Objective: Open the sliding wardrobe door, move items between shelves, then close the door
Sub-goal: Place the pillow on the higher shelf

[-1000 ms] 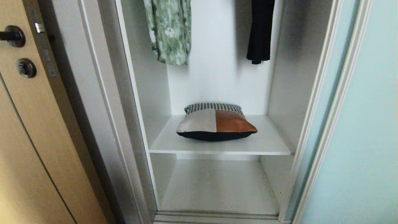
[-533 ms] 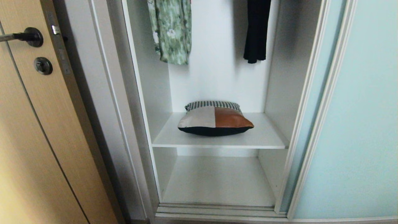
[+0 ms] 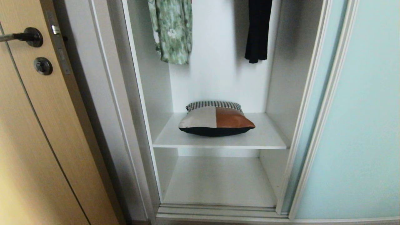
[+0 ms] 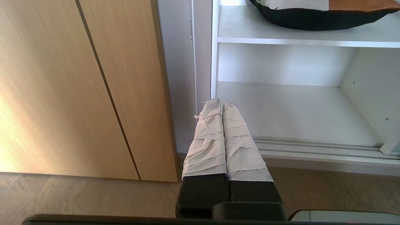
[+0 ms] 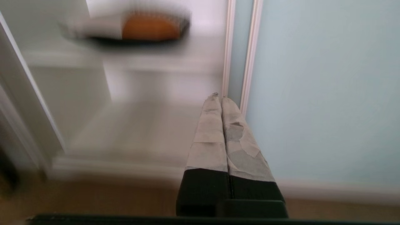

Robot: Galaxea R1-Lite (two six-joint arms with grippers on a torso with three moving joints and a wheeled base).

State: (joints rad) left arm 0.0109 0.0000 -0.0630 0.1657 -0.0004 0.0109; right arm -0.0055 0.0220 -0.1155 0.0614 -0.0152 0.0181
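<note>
With the frosted pale blue-green sliding wardrobe door (image 3: 359,125) open, part the pressed-together, empty right gripper (image 5: 221,100) and left gripper (image 4: 220,103), then grasp the black, rust-orange and white soft bundle (image 3: 215,120) on the upper white shelf (image 3: 218,143).

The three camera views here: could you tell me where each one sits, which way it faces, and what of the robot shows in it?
Head view: on the robot's head, looking forward and down into the open wardrobe at the cushion on the upper shelf; neither arm shows.
Left wrist view: behind the shut left gripper, facing the lower shelf and the tan wooden door.
Right wrist view: behind the shut right gripper, facing the sliding wardrobe door.
Shared: all three catch the cushion on its shelf.
</note>
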